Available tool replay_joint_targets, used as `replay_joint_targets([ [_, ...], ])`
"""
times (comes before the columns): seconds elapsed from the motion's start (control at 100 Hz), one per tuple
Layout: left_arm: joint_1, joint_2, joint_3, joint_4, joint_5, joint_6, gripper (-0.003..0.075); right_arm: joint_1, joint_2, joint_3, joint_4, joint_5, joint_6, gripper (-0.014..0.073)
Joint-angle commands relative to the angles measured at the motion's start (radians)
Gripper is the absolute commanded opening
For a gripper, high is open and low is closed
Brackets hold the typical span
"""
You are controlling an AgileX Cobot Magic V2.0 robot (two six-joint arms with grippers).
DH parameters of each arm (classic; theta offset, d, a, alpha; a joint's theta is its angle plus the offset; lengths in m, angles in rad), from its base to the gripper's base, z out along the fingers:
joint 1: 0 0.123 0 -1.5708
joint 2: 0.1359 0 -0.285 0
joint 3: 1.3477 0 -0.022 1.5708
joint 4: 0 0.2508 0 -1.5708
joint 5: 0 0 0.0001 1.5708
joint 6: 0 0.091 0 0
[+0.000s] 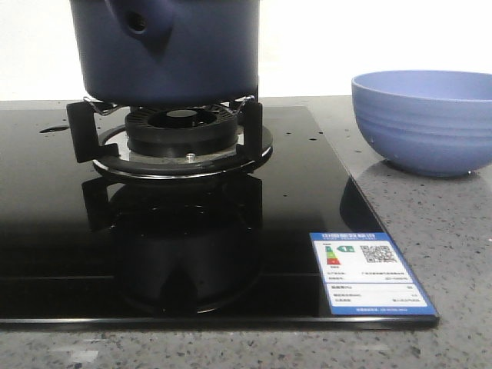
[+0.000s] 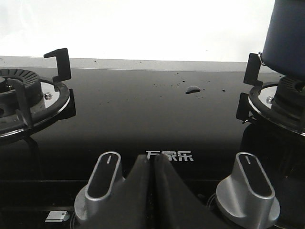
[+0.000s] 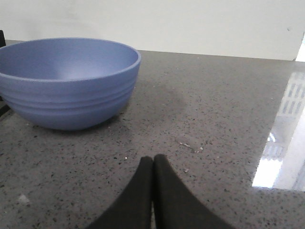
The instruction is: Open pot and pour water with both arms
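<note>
The dark navy pot stands on the right burner's black supports of a black glass hob; its stubby handle socket with a hole faces the camera. Its top is cut off, so no lid shows. The pot's side also shows in the left wrist view. My left gripper is shut and empty, low over the hob's front between two silver knobs. My right gripper is shut and empty over the grey counter, apart from a light-blue ribbed bowl. Neither gripper shows in the front view.
The light-blue bowl sits on the speckled counter to the right of the hob. An empty left burner and two knobs are on the hob. A blue energy label is stuck at its front right corner. Water drops lie on the glass.
</note>
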Motion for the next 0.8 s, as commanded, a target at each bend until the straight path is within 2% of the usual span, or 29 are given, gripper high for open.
replay_joint_targets([
  [0.0, -0.007, -0.026, 0.034, -0.011, -0.071, -0.011, -0.002, -0.008, -0.019, 0.025, -0.014, -0.077, 0.0, -0.0062],
  [0.79, -0.007, -0.026, 0.034, -0.011, -0.098, -0.011, -0.002, -0.008, -0.019, 0.025, -0.014, -0.077, 0.0, -0.0062],
])
